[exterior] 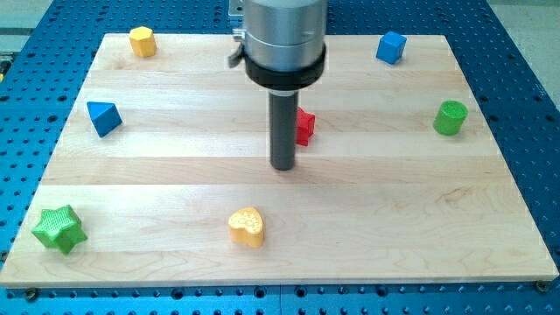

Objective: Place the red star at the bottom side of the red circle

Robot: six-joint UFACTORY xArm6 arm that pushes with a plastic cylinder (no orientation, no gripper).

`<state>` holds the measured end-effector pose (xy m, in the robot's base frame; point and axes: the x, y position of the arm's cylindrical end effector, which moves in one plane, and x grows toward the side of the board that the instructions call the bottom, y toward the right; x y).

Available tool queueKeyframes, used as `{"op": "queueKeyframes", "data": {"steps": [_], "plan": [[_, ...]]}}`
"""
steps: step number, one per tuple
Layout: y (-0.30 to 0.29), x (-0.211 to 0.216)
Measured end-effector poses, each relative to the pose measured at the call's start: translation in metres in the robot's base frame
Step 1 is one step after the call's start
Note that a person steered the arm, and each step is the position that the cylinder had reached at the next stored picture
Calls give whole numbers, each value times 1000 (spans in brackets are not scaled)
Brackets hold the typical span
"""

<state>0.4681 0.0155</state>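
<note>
My tip (282, 166) rests on the wooden board (175, 166) near its middle. A red block (304, 127) sits just behind the rod and to its right, close to it or touching it. The rod hides most of the block. Its visible edge looks pointed, like a star, but I cannot be sure of the shape. No second red block shows. The arm's body covers the board's top middle, so anything there is hidden.
A yellow hexagon-like block (142, 41) is at the top left and a blue triangle (103, 117) at the left. A green star (59, 228) is at the bottom left and a yellow heart (247, 227) at the bottom middle. A blue cube (391, 46) is at the top right and a green cylinder (451, 117) at the right.
</note>
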Motion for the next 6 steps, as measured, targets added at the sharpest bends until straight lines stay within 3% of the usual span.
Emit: {"op": "queueKeyframes", "data": {"steps": [2, 3, 4, 6], "plan": [[4, -96], [12, -69], [41, -76], [31, -156]]}}
